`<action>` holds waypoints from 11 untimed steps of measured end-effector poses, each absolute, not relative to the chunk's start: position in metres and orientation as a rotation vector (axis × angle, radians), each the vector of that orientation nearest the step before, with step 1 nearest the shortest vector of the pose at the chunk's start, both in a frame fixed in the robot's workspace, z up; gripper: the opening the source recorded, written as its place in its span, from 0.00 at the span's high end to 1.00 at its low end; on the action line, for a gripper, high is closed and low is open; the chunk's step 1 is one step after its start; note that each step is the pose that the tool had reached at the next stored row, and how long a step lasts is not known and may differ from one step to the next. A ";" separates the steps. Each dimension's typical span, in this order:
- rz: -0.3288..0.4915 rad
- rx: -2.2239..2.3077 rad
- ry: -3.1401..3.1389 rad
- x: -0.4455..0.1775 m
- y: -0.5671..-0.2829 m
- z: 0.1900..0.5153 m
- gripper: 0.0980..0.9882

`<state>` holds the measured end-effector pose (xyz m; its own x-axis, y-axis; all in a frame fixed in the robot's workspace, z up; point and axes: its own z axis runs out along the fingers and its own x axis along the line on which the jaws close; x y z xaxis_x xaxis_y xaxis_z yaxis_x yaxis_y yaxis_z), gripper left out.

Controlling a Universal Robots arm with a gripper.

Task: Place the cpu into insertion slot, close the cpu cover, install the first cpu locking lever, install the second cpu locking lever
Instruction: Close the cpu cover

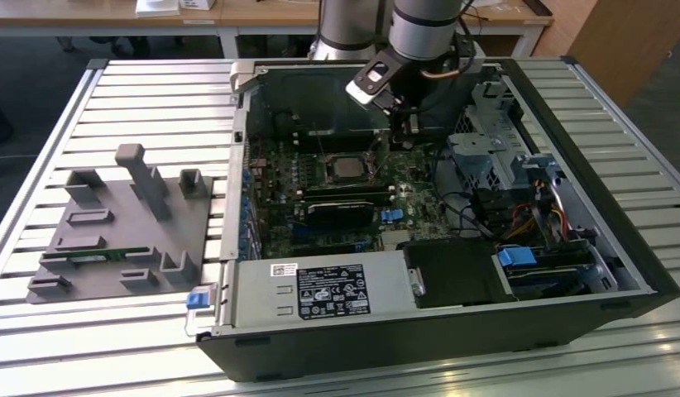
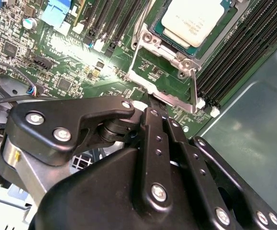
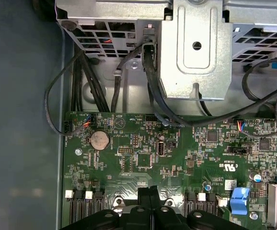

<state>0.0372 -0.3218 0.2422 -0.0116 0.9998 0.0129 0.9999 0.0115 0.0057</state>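
The hand [image 2: 154, 104] is clenched: in both wrist views its black fingers are pressed flat together with nothing visible between them. Their tips are low over the green circuit board [image 3: 176, 158], right at the outer edge of the silvery socket frame.

Just past them lies the cpu [image 2: 192, 21], flat and square in the insertion slot [image 1: 326, 168]. The cpu cover [image 2: 167, 49] still stands open beside it, with the pale metal top uncovered. The chip is probably light and stiff. Its smooth lid would be slippery and the contacts beneath it fragile, so bare edges are the only safe place to grip, and seated like this it offers none.

The cover is thin sheet metal, likely springy, and best pressed at its free end. A thin silvery rod [image 2: 194, 88] runs along the frame's side. It may be a locking lever, a stiff wire to be taken at its tip. I cannot tell whether it is latched.

Long black card slots flank the socket, and black cables [image 3: 128, 72] hang from a metal cage beyond, so room for the hand is tight. The open computer case [image 1: 561, 107] lies on a ribbed metal tabletop [image 1: 152, 91]. A grey parts fixture [image 1: 108, 240] sits toward the exterior view's left, well apart.
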 end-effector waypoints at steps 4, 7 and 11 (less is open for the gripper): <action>-0.021 -2.205 -2.231 0.036 -0.322 0.242 0.99; -0.021 -2.205 -2.231 0.034 -0.322 0.242 0.99; -0.021 -2.205 -2.230 0.032 -0.322 0.242 0.99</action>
<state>0.0317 -0.3218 0.2422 -0.0116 0.9998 0.0129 0.9999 0.0115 0.0057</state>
